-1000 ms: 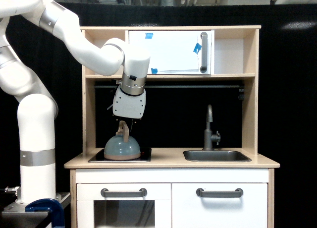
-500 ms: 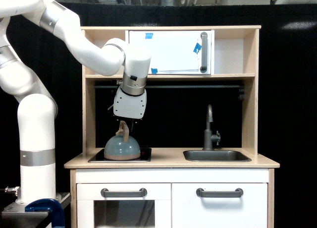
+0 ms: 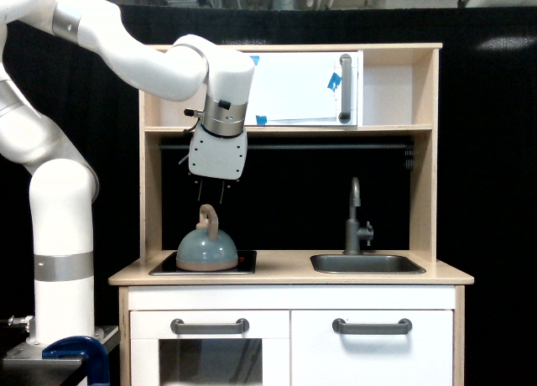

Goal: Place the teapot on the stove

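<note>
While the white arm (image 3: 101,42) bends in from the exterior view's upper left, the biggest thing in the scene is the light wooden play kitchen (image 3: 289,235), which fills the middle of the picture in front of a black backdrop. At about twelve o'clock on that unit sits a white cabinet door (image 3: 289,88) with a grey vertical handle and scraps of blue tape. Below the counter, at six o'clock, two white fronts carry grey bar handles (image 3: 210,326). At four o'clock from the kitchen's middle, a grey sink (image 3: 367,263) is set in the counter, a dark faucet (image 3: 356,218) standing behind it. The stove (image 3: 243,262), a flat black panel, lies in the counter at about eight o'clock. The teapot (image 3: 206,248) rests upright on the stove, its tan arched handle pointing up. Directly above it, at its twelve o'clock, hangs the gripper (image 3: 213,191), clear of the handle with a gap between them. Its short dark fingers (image 3: 221,193) hold nothing; they are spread apart.
</note>
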